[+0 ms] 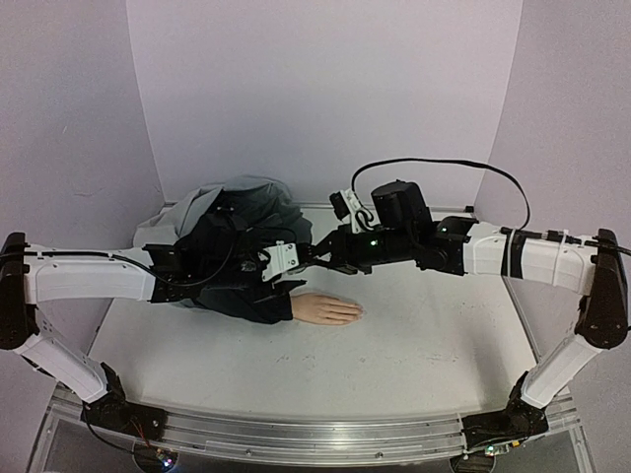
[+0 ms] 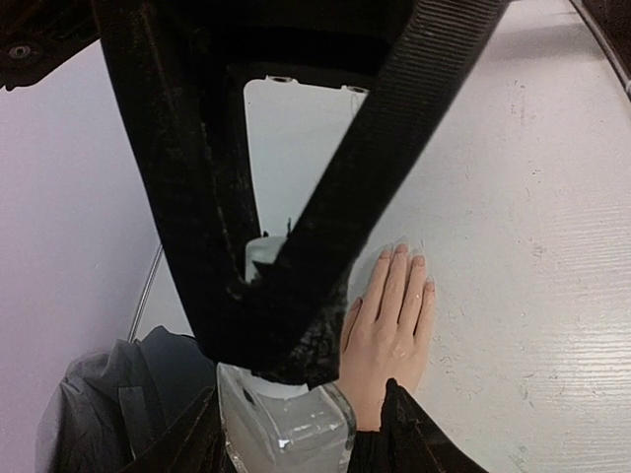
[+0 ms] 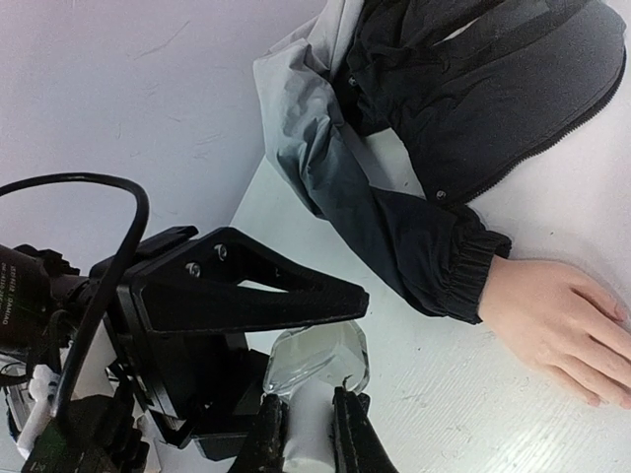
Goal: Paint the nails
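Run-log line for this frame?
phase: handling bottle | left fingers: shut on it | right fingers: on its white end | mannequin hand: flat on table

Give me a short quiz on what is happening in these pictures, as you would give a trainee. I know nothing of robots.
1. True or false: the mannequin hand lies palm down on the table, with its nails showing.
2. What sits between the fingers of the left gripper? A) a sponge B) the small clear bottle C) a spoon
3. Fill in: the right gripper pinches the bottle's white ____.

Key: 1 true; 2 B; 3 cap.
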Motion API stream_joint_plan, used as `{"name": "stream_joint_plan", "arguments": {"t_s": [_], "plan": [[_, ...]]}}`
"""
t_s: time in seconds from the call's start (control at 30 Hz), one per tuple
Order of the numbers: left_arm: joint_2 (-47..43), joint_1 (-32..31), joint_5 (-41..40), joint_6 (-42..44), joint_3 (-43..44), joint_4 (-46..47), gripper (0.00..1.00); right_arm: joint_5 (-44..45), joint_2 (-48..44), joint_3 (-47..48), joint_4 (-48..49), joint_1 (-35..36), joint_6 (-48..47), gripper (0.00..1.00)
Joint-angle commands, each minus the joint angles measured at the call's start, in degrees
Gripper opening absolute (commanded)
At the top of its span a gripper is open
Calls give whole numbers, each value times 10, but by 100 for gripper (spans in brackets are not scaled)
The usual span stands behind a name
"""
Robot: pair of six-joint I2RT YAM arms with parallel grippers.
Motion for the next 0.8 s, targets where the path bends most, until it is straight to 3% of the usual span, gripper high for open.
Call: {"name": "stream_joint_plan", "arguments": {"t_s": [0.0,0.23,0.47,0.57,0.63,0.77], "plan": [[-9,-3,-14,11,4,28,50,-6,-5,28,26,3,0,0],[-16,-3,3,4,6,27,35,1,-4,26,24,3,-3,0],[-33,-3,75,-22,2,14,17,4,-2,34,9,3,-58,0],[-43,-3,142,-40,7,-11,7,-15,-2,41,-3,3,-147,0],[-48,-2,218,-53,19,-44,0,-86,-13,32,-6,3,-254,0],[-25,2,404,-71,80,-162,0,-199,-44,-9,-2,3,-452,0]]}}
